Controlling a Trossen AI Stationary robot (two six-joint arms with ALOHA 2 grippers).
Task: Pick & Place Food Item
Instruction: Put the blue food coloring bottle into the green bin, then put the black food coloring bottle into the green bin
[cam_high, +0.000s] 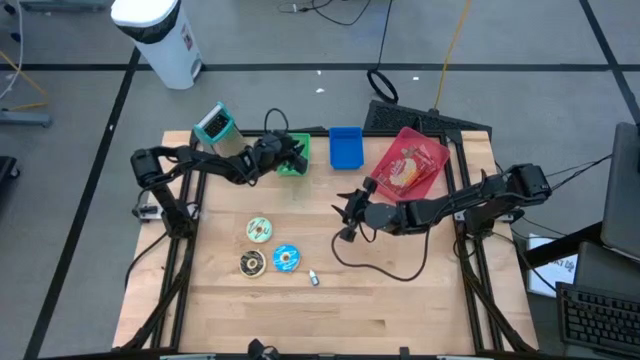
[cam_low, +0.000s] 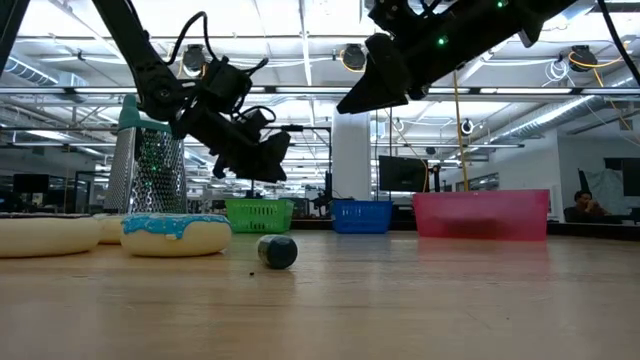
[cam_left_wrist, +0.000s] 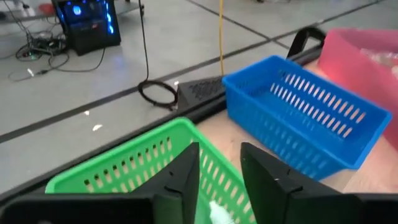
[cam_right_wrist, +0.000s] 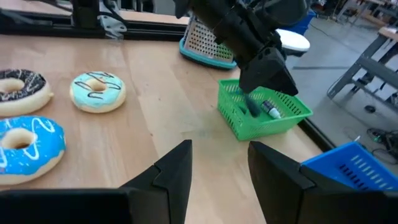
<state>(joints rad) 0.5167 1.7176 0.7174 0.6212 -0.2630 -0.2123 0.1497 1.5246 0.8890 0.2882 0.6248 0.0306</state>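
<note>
Jaws of left gripper (cam_high: 291, 155) part-open and empty over green basket (cam_high: 295, 156) at upper centre, right gripper (cam_high: 347, 219) also part-open, empty mid-table; three doughnuts (cam_high: 260, 229) untouched lower left, placement apparently begun.

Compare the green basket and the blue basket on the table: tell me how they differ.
The green basket has the left gripper hovering over it; the blue basket has no gripper above it. The green basket holds small items, visible in the right wrist view; the blue basket shows nothing inside in the left wrist view. Both are slotted plastic baskets standing side by side at the table's far edge.
</note>
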